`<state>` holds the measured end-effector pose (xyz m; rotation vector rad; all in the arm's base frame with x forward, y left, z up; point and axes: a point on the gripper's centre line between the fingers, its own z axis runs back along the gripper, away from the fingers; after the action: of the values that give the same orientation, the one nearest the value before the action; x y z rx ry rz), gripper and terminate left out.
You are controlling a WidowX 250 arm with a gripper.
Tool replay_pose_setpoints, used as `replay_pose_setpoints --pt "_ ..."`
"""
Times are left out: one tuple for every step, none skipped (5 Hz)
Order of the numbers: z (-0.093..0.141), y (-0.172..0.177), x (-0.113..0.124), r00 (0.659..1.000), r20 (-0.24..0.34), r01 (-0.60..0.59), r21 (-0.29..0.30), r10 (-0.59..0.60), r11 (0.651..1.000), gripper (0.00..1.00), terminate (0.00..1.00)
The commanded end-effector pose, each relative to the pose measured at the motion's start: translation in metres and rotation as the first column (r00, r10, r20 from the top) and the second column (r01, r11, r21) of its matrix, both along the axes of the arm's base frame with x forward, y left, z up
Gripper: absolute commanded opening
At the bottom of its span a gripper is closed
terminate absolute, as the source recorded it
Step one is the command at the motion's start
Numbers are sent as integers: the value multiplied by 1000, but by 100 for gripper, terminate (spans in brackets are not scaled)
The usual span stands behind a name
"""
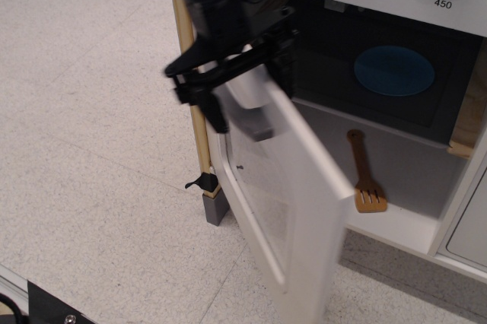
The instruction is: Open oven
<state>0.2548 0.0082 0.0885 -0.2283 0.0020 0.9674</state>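
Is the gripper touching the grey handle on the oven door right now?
Cannot tell. The only view shows the gripper over the grey handle of the oven door, but motion blur hides any contact or gap.

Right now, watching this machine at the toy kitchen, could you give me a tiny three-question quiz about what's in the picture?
1. True or false: the oven door stands shut.
2. What lies on the oven floor? A) wooden spatula B) metal pan C) cloth
3. Fill in: the gripper is at the door's grey ____.

Key:
1. False; the door is swung partly open.
2. A, the wooden spatula.
3. Handle; blur hides how the jaws stand.
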Motion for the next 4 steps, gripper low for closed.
replay_pose_setpoints --pt "8 54 -10 990 89 95 126 -106 988 100 0" --pt "10 80 -17 980 103 148 198 -170 969 100 0" --pt "11 104 -19 961 86 233 261 -263 937 100 0" --pt "13 118 -20 947 66 285 278 -315 917 100 0"
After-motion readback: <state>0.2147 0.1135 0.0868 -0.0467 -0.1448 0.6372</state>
